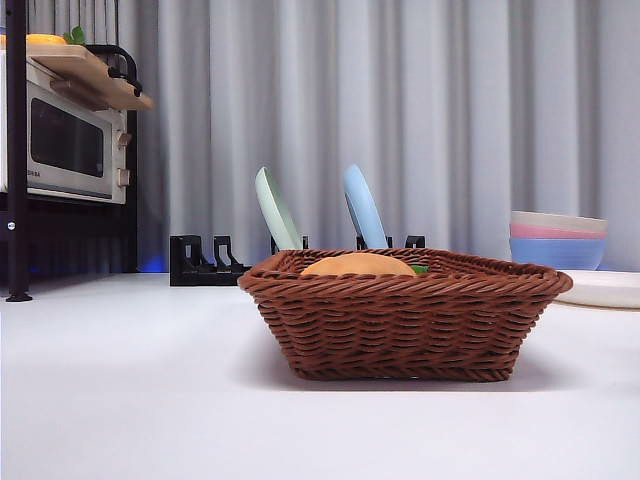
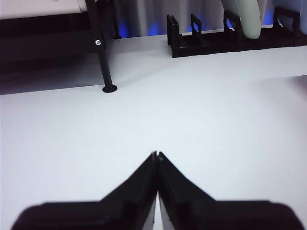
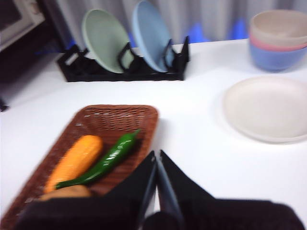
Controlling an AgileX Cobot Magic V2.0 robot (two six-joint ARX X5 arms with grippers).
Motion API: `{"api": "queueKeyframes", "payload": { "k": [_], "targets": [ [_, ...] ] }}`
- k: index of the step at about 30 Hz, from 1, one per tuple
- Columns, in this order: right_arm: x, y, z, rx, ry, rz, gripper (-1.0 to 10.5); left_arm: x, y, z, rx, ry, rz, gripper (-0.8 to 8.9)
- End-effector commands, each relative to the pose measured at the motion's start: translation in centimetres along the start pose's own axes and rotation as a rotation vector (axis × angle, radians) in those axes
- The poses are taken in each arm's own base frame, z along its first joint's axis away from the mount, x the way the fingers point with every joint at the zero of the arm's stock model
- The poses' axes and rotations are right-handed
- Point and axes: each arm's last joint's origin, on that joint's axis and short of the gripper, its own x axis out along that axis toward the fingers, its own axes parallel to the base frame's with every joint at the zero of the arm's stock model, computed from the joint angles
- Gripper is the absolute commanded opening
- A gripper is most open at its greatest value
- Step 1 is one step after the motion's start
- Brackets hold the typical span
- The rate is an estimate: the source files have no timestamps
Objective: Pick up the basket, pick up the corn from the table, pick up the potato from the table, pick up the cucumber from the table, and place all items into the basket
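The brown wicker basket (image 1: pixel 400 315) stands on the white table (image 1: pixel 120 400); in the right wrist view the basket (image 3: pixel 120 115) holds the orange corn (image 3: pixel 74 160), the dark green cucumber (image 3: pixel 108 158) beside it, and a tan edge of the potato (image 3: pixel 67 191) near my jaws. From the front an orange rounded top (image 1: pixel 357 265) and a green tip (image 1: pixel 420 268) show over the rim. My right gripper (image 3: pixel 157 155) hangs shut and empty short of the basket, on its near right side. My left gripper (image 2: pixel 156 155) is shut over bare table, away from the basket.
A black dish rack (image 3: pixel 124 67) with a green plate (image 3: pixel 103 40) and a blue plate (image 3: pixel 153 36) stands behind the basket. Stacked pastel bowls (image 3: pixel 278 40) and a white plate (image 3: pixel 268 108) sit at the right. A microwave (image 1: pixel 65 145) on a black shelf stands at the left.
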Motion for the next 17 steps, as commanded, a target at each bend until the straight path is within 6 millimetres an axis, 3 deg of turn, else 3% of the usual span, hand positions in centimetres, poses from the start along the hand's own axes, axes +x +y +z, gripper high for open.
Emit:
{"api": "queueKeyframes", "payload": {
  "k": [1,7,17],
  "targets": [
    [-0.2,-0.1,-0.2,-0.096,-0.013,-0.024,0.0,0.1,0.0,-0.4,0.000,0.012,0.003,-0.04],
    [0.2,-0.6,-2.3,-0.152,-0.083,-0.004,0.0,0.1,0.0,-0.4,0.000,0.012,0.003,-0.04],
    [2.8,-1.8,-9.7,-0.156,-0.249,0.018,0.0,0.1,0.0,-0.4,0.000,0.012,0.003,-0.04]
  ]
}}
